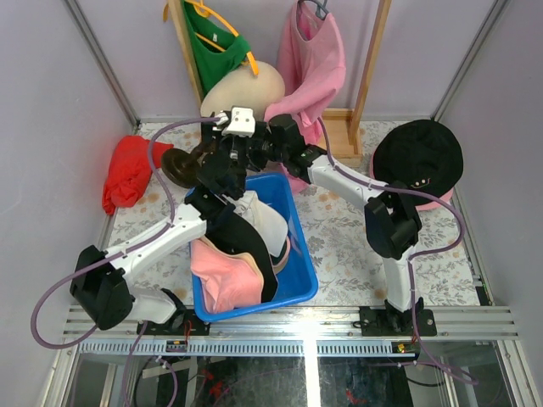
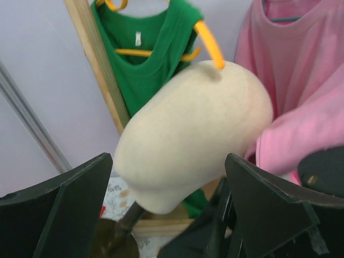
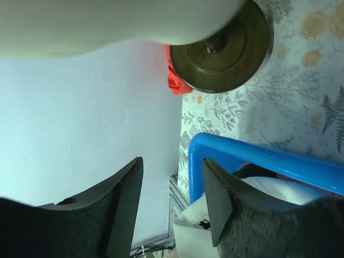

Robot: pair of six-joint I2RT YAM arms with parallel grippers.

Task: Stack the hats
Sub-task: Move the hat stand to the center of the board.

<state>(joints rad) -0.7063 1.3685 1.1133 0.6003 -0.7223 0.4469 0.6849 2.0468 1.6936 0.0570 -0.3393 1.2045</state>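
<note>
Several hats lie heaped in the blue bin (image 1: pixel 299 270): a pink hat (image 1: pixel 222 273), a black hat (image 1: pixel 248 244) and a white cap (image 1: pixel 263 219). Another black hat (image 1: pixel 418 153) rests on a pink one (image 1: pixel 428 202) at the back right. My left gripper (image 1: pixel 219 129) is open and empty, its fingers (image 2: pixel 70 209) spread in front of the cream mannequin head (image 2: pixel 193 134) without touching it. My right gripper (image 1: pixel 250 153) is half open just beside it above the bin's far edge, nothing between its fingers (image 3: pixel 121 209). The white cap (image 3: pixel 269 188) shows in the bin (image 3: pixel 252 153) below.
The mannequin head (image 1: pixel 246 89) stands on a rod with a round brown base (image 1: pixel 181 165). A red cloth bundle (image 1: pixel 127 170) lies at the left wall. A green shirt (image 1: pixel 212 38) and a pink shirt (image 1: pixel 316 64) hang on a wooden rack (image 1: pixel 352 127) at the back.
</note>
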